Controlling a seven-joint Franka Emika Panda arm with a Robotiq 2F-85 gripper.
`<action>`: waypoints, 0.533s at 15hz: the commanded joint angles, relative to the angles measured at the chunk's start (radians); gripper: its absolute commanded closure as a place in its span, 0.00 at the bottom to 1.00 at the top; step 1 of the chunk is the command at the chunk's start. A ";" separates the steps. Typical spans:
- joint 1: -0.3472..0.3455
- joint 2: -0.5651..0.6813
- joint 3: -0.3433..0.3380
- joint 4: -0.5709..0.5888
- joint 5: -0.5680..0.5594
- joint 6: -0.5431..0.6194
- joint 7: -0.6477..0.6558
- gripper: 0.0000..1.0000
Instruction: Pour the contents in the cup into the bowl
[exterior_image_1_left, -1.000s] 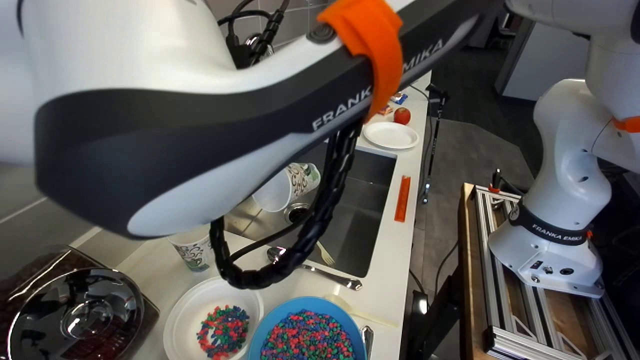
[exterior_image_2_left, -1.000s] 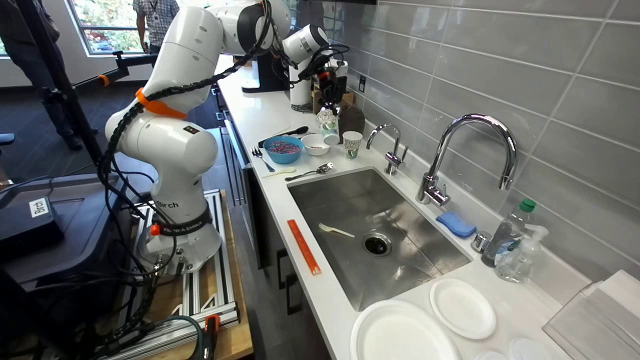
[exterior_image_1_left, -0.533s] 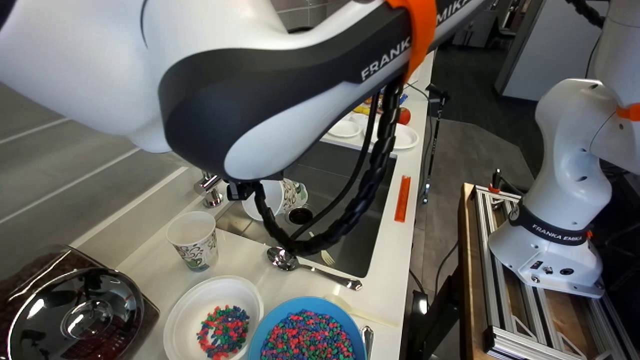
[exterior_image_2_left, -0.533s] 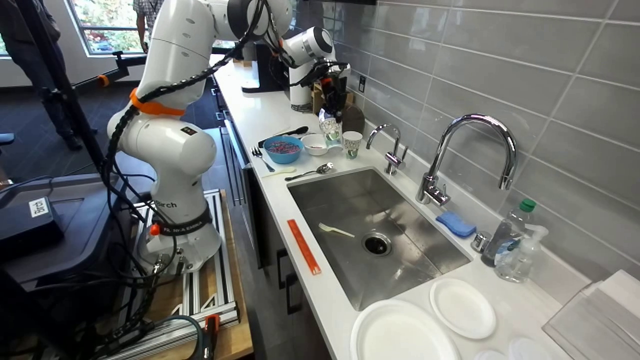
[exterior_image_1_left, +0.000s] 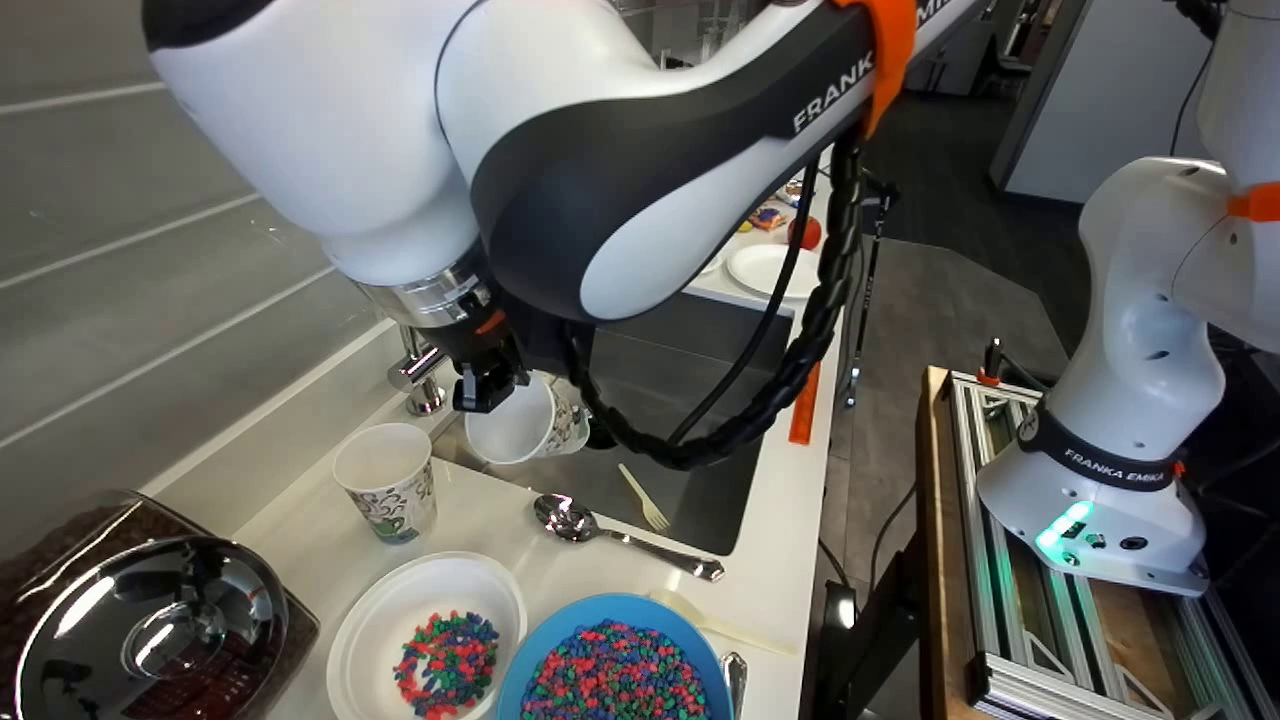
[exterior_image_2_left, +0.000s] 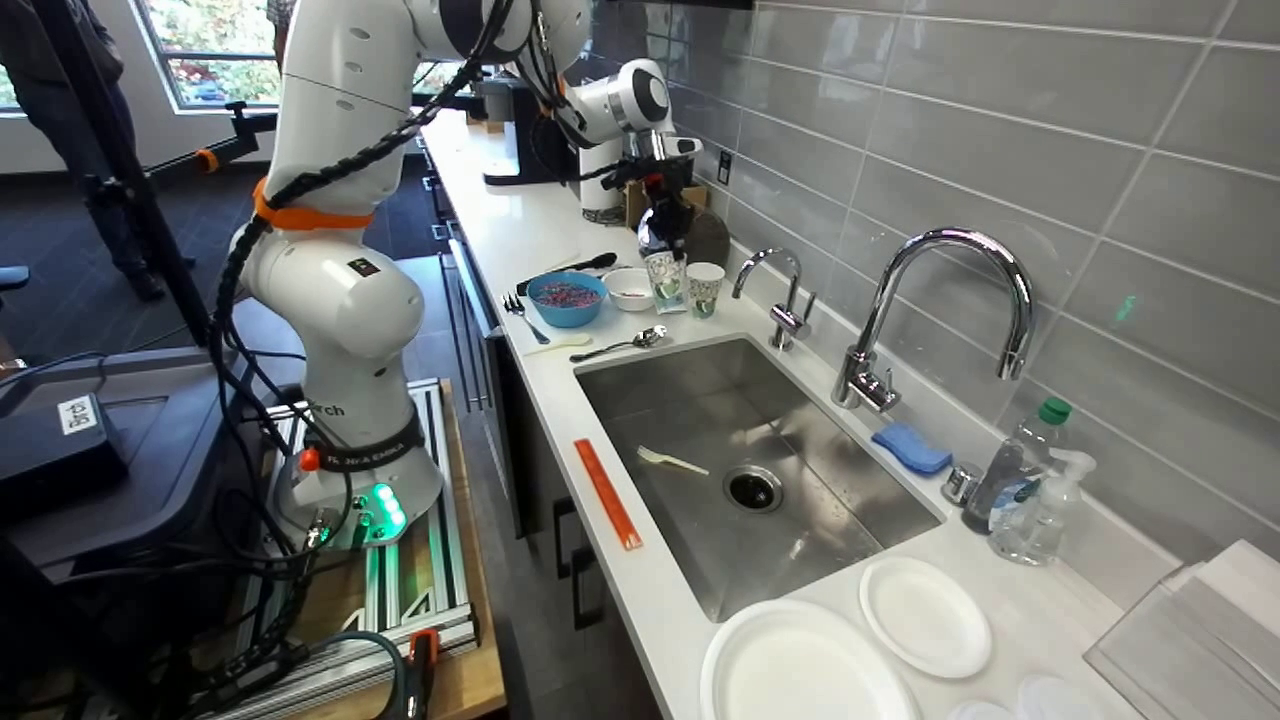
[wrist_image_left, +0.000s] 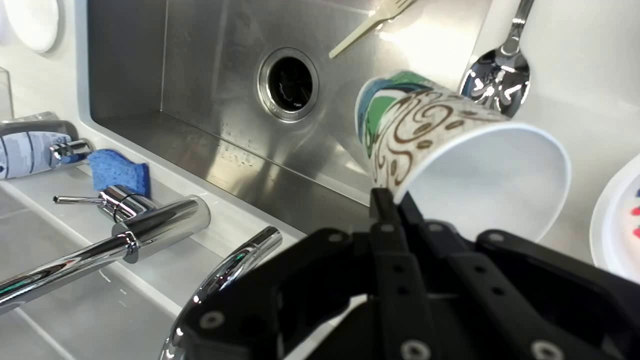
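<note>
Grey tile (exterior_image_1_left: 130, 230) backs a white counter (exterior_image_1_left: 480, 525), and we start far left with a chrome-lidded jar (exterior_image_1_left: 160, 620). Next along, the standing cup (exterior_image_1_left: 388, 485), upright near the white bowl (exterior_image_1_left: 425, 590), where coloured pieces (exterior_image_1_left: 455, 655) lie to one side — my pick for the target. Then, aloft by the look of it, the action: the wrist view has the gripper (wrist_image_left: 396, 200) with its fingers nearly together, the rim of the held cup (exterior_image_1_left: 530, 422) pinched between them! Printed swirls outside, bare white inside as far as shows, mouth tipped toward the white bowl's side; pouring looks done, setting down looks next. Rightward sits the blue bowl (exterior_image_1_left: 600, 606), full of similar pieces (exterior_image_1_left: 620, 670), then the spoon (exterior_image_1_left: 582, 525) beside the sink (exterior_image_1_left: 700, 510). Swing the base slowly under the mouth, wide of the standing cup and the spoon, and land it flat on counter rather than over that drop — light grip, the wall looks thin. Part the fingers only once it's seated.
</note>
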 joint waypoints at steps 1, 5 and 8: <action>-0.047 -0.006 0.050 -0.013 -0.013 0.015 0.012 0.96; -0.064 -0.023 0.064 -0.042 -0.011 0.034 0.021 0.96; -0.064 -0.028 0.067 -0.047 -0.011 0.034 0.022 0.96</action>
